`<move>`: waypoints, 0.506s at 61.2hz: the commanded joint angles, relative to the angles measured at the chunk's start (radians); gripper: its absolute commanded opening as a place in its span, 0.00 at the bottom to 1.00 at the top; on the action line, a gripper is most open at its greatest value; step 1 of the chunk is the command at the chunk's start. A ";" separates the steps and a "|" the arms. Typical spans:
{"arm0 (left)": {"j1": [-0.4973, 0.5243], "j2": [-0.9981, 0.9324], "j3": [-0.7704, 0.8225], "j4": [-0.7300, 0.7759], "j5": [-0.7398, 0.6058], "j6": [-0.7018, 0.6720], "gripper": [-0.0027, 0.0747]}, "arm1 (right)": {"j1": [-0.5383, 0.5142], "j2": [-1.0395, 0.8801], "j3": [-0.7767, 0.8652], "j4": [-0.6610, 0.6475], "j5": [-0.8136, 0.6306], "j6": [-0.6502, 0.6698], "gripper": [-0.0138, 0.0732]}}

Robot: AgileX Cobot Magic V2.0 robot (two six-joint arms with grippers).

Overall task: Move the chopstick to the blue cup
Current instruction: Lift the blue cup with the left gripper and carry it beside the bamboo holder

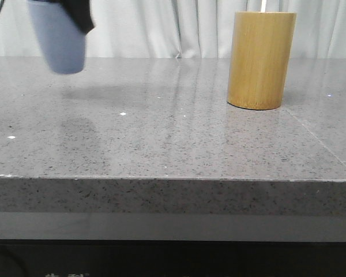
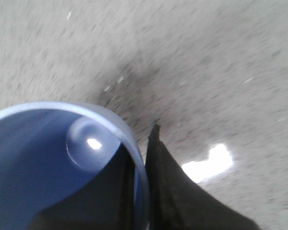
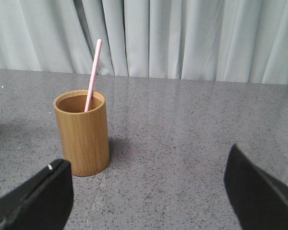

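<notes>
The blue cup [image 1: 60, 43] hangs tilted in the air at the far left, well above the table, with its shadow below it. My left gripper [image 1: 75, 14] is shut on the cup's rim wall. In the left wrist view the cup [image 2: 48, 158] shows its empty inside, with one finger inside and one outside the wall, so the gripper [image 2: 143, 158] pinches it. One pale pink chopstick [image 3: 92, 72] stands in the tan bamboo holder [image 3: 82, 134]; only its tip [image 1: 264, 6] shows in the front view. My right gripper [image 3: 149, 191] is open and empty, short of the holder.
The bamboo holder [image 1: 260, 60] stands at the back right of the grey speckled table [image 1: 161, 138]. A pale curtain [image 1: 179, 29] hangs behind the table. The table's front edge runs across the lower front view.
</notes>
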 commanded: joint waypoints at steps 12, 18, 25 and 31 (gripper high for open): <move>-0.144 -0.063 -0.139 -0.019 0.011 0.001 0.01 | -0.007 0.018 -0.035 -0.006 -0.081 -0.008 0.90; -0.178 -0.053 -0.148 -0.038 -0.007 0.001 0.01 | -0.007 0.018 -0.035 -0.006 -0.081 -0.008 0.90; -0.208 -0.033 -0.148 -0.066 -0.042 0.001 0.01 | -0.007 0.018 -0.035 -0.006 -0.081 -0.008 0.90; -0.226 -0.004 -0.148 -0.105 -0.050 0.001 0.01 | -0.007 0.018 -0.035 -0.006 -0.081 -0.008 0.90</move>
